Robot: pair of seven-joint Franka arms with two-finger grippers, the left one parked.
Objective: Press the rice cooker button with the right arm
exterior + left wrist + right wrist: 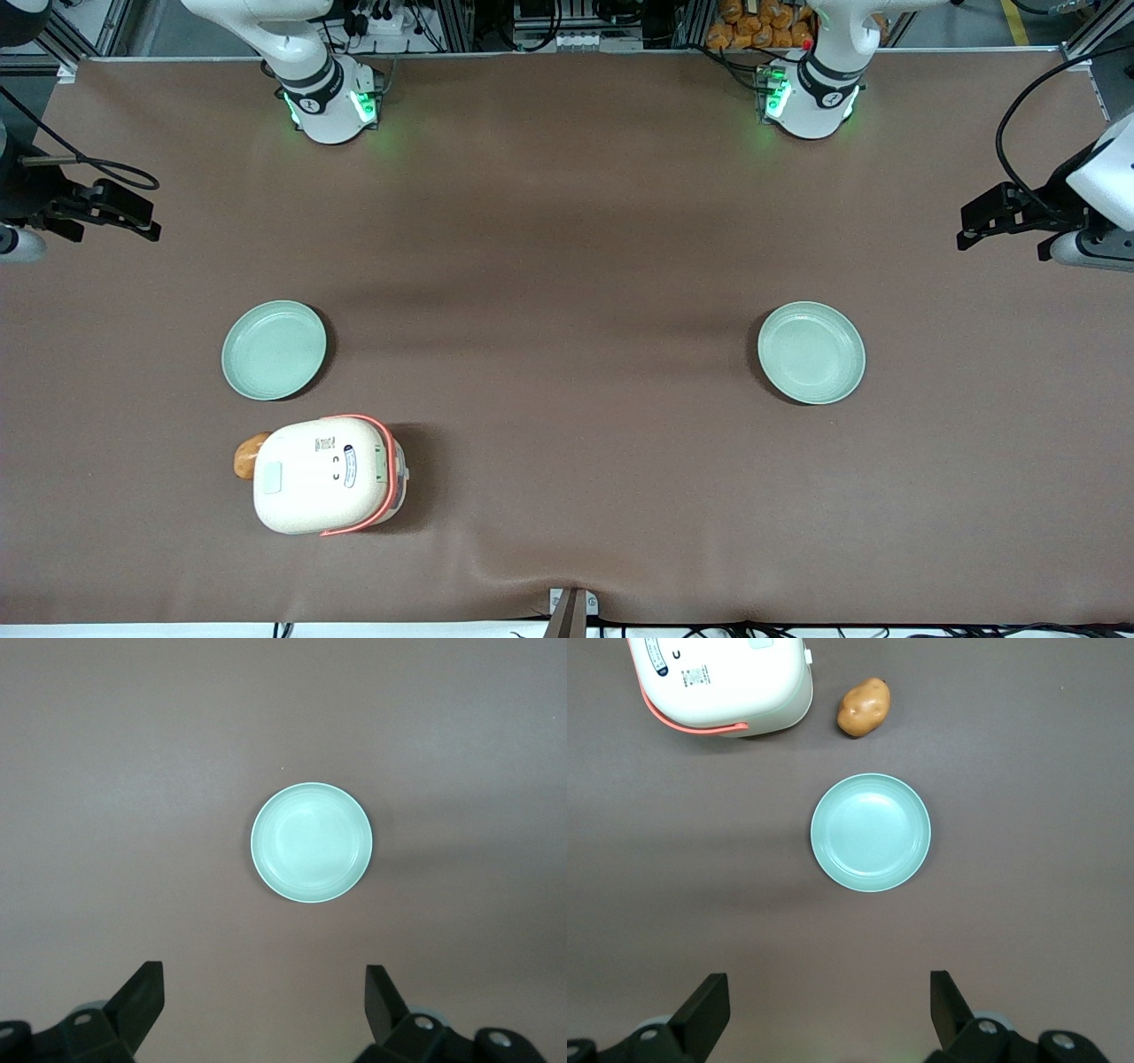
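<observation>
- Hovering high at the working arm's end of the table, the right arm's gripper (824,1014) hangs with its two black fingers spread wide and nothing between them; we see it well apart from everything on the brown table (567,221).
- We find the rice cooker (326,475) resting on the cloth near the front camera, lid shut, with the orange-red handle band (383,443) arched over the lid.
- We place the button (269,478), a pale mint rounded rectangle, on the cream lid at the end away from the handle band.
- A potato (865,707) lies just beside the cooker at the button end, and a pale green plate (871,832) sits near the cooker, farther from the front camera; a second plate (811,352) lies toward the parked arm's end.
- In our judgement the press has not begun: the arm needs to travel over the plate to the cooker first.
- To do it well, we would bring the fingers together, centre one tip over the mint patch, come straight down, and press gently so the light cooker does not slide or tip, keeping clear of the potato.
- We make out an oval blue-and-white sticker (349,465) and small printed labels (326,444) on the lid, but no word is legible to us.
</observation>
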